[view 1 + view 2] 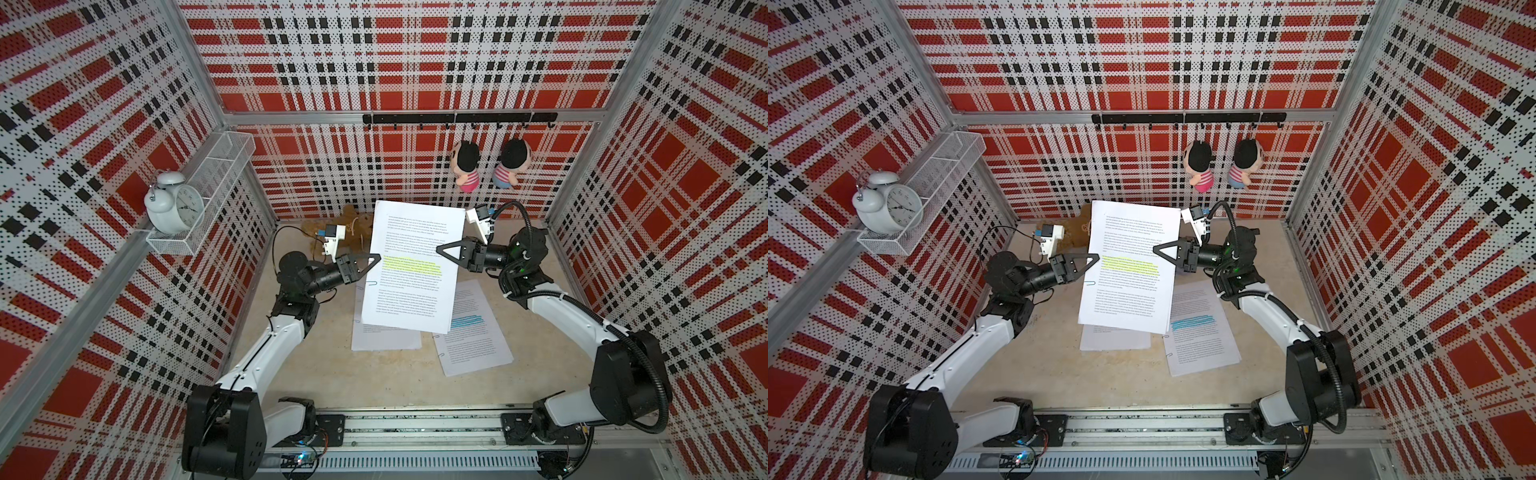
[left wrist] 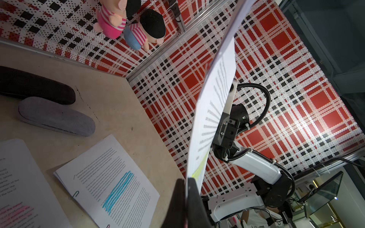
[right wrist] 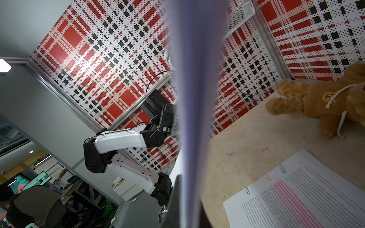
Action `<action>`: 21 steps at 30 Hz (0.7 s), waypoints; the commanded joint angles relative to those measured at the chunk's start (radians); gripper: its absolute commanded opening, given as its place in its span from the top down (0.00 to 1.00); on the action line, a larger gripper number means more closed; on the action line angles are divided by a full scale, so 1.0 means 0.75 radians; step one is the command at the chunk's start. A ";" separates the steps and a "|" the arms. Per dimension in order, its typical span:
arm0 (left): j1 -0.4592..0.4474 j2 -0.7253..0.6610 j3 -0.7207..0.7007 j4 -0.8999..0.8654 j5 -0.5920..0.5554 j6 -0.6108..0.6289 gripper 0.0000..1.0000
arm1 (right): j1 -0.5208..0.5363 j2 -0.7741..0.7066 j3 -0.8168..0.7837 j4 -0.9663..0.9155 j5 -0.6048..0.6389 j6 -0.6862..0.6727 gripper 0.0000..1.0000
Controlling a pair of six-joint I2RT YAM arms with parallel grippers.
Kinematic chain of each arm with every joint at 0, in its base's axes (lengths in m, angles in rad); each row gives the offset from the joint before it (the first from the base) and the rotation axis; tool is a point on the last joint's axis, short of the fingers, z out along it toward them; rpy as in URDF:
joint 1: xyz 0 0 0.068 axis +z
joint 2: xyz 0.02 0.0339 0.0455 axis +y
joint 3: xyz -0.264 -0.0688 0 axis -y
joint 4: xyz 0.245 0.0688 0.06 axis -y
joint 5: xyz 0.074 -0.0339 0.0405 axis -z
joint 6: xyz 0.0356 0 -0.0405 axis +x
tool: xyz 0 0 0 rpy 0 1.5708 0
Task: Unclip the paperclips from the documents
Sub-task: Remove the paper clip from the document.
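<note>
Both arms hold one sheaf in the air: the left gripper (image 1: 375,259) (image 1: 1094,257) is clamped on one long edge of the yellow-highlighted document (image 1: 415,270) (image 1: 1129,274), and the right gripper (image 1: 439,250) (image 1: 1156,249) is closed on the opposite edge at about the same height as the yellow band, so the pages hang clear of the tabletop (image 1: 519,374) between them. The left wrist view shows the paper (image 2: 213,102) running edge-on down into the dark fingers (image 2: 194,199) with no gap beside it. The right wrist view shows the same sheaf as a blurred strip (image 3: 194,98) ending between that gripper's fingers. A bluish paperclip (image 1: 371,283) (image 1: 1089,283) sits on the held document's edge just below the left gripper's tip, apart from the fingers. Two more stacks lie flat on the table beneath the raised sheaf. The pink-highlighted document (image 1: 386,338) (image 3: 306,197) is partly hidden under its near end, and the blue-highlighted document (image 1: 473,328) (image 1: 1200,328) (image 2: 110,177) lies just beside it on the right gripper's side. The pink-highlighted stack carries two blue clips (image 3: 282,168) and a yellow clip (image 3: 268,177) along one edge. A green clip (image 2: 75,194) grips the blue-highlighted stack. A loose pink clip (image 3: 265,149) lies on the bare table under the lifted sheaf, and a brown teddy bear (image 3: 325,102) lies beyond its far end.
</note>
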 commanded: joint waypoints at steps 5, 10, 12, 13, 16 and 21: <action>0.099 -0.041 -0.005 -0.247 -0.235 0.140 1.00 | -0.085 -0.110 -0.024 0.075 0.002 -0.031 1.00; 0.124 -0.073 0.005 -0.348 -0.268 0.194 1.00 | -0.099 -0.119 -0.042 0.075 -0.016 -0.040 1.00; 0.132 -0.080 0.010 -0.386 -0.278 0.217 1.00 | -0.104 -0.123 -0.047 0.076 -0.023 -0.042 1.00; 0.135 -0.084 0.014 -0.407 -0.286 0.226 1.00 | -0.105 -0.125 -0.049 0.075 -0.028 -0.044 1.00; 0.144 -0.097 0.017 -0.425 -0.302 0.235 1.00 | -0.113 -0.131 -0.058 0.076 -0.037 -0.046 1.00; 0.151 -0.106 0.034 -0.485 -0.325 0.269 1.00 | -0.127 -0.146 -0.074 0.070 -0.049 -0.056 1.00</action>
